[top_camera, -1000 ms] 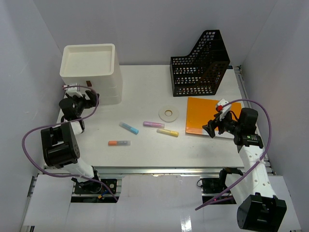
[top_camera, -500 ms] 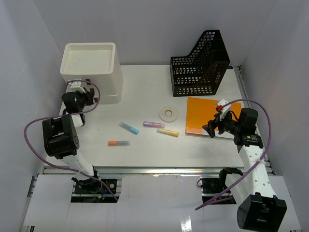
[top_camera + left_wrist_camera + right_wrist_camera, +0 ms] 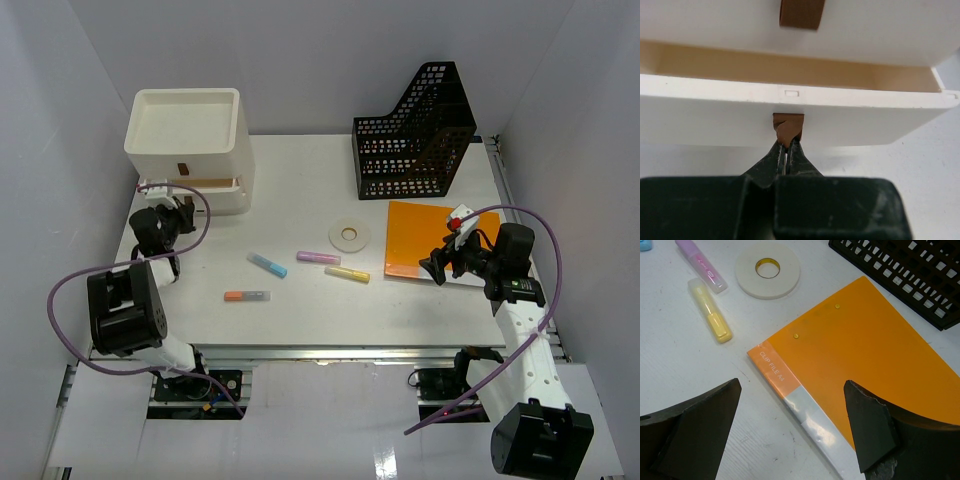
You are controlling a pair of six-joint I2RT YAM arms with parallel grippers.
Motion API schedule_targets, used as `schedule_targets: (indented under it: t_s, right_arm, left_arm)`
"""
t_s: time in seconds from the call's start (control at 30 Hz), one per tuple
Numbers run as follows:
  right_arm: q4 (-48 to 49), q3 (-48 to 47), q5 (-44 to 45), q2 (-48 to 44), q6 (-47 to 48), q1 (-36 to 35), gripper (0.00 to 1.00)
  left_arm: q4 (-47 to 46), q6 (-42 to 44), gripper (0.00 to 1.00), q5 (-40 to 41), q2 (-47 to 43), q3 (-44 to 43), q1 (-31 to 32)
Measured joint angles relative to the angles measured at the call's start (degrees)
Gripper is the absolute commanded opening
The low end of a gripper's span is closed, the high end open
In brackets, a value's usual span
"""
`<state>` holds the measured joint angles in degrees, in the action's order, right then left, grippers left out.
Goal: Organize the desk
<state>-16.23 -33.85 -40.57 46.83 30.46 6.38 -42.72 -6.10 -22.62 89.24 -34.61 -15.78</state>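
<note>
The white desk (image 3: 300, 315) holds a white drawer box (image 3: 190, 135) at the back left. My left gripper (image 3: 168, 207) (image 3: 787, 148) is shut on the brown pull tab (image 3: 788, 126) of a lower drawer (image 3: 715, 117), which stands slightly out and shows its tan inside (image 3: 765, 67). Another brown tab (image 3: 801, 12) sits on the drawer above. My right gripper (image 3: 437, 268) (image 3: 792, 385) hangs open over the near left corner of an orange clip file (image 3: 440, 240) (image 3: 865, 350), holding nothing.
A white tape roll (image 3: 349, 235) (image 3: 768, 270) lies mid-desk. Near it are pink (image 3: 318, 257) (image 3: 700, 265), yellow (image 3: 347, 273) (image 3: 710, 310), blue (image 3: 267, 264) and orange (image 3: 246, 296) highlighters. A black mesh file holder (image 3: 415, 135) (image 3: 905, 270) stands at the back right.
My left gripper reached the drawer box, shut on the brown tab and drew the drawer a little way out. The right arm has stayed still.
</note>
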Motion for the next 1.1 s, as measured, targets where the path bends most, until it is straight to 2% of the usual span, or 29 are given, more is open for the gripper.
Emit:
schedule_targets:
  t_s: [0.2, 0.27, 0.3, 0.33, 0.37, 0.4, 0.43, 0.67, 0.73, 0.8, 0.83, 0.93, 1.1]
  right_arm:
    - [0.02, 0.0, -0.5, -0.49, -0.02, 0.01, 0.9]
    - [0.0, 0.0, -0.89, -0.64, -0.02, 0.01, 0.9]
    - [0.0, 0.0, -1.17, -0.69, -0.02, 0.01, 0.9]
    - [0.0, 0.0, -1.44, -0.74, -0.02, 0.01, 0.9]
    - [0.0, 0.0, -1.7, -0.76, -0.02, 0.01, 0.9]
    - [0.0, 0.0, -1.98, -0.77, -0.01, 0.01, 0.9]
    - [-0.01, 0.0, -2.27, -0.78, 0.02, 0.01, 0.9]
    - [-2.17, -0.45, -6.15, 0.86, 2.42, -2.07, 0.92]
    - [-4.77, -2.34, -4.49, 3.79, 3.82, -7.6, 0.94]
    - [-6.8, -5.71, 0.02, 8.6, 4.74, -17.33, 0.97]
    - [-7.69, -7.82, 2.55, 11.63, 5.05, -23.12, 0.96]
    - [-9.85, -13.87, 10.52, 20.73, 4.74, -34.5, 0.92]
    - [-12.25, -22.19, 22.76, 37.38, 2.13, -43.83, 0.91]
  left_arm:
    - [2.14, -3.0, 0.0, 4.46, -12.13, 9.66, 0.01]
    - [3.96, -4.53, 0.07, 5.79, -16.11, 11.59, 0.01]
    - [4.79, -5.06, 0.23, 6.22, -17.38, 12.0, 0.01]
    - [5.57, -5.6, 0.58, 6.61, -18.39, 12.27, 0.01]
    - [6.25, -6.17, 0.81, 6.96, -18.99, 12.28, 0.01]
    - [7.04, -6.68, 0.91, 7.19, -19.44, 12.28, 0.02]
    - [7.85, -7.35, 0.98, 7.22, -19.72, 12.28, 0.03]
    - [17.74, -14.67, 0.98, 6.73, -24.94, 11.24, 0.01]
    - [22.53, -17.74, 0.98, 6.76, -28.11, 10.43, 0.02]
    - [28.91, -20.48, 0.98, 7.02, -30.42, 8.13, 0.05]
    - [32.51, -21.72, 0.98, 7.19, -31.38, 6.52, 0.05]
    - [40.54, -23.84, 0.98, 7.15, -33.66, 3.14, 0.03]
    - [50.66, -24.17, 0.98, 6.5, -40.12, 1.92, -0.01]
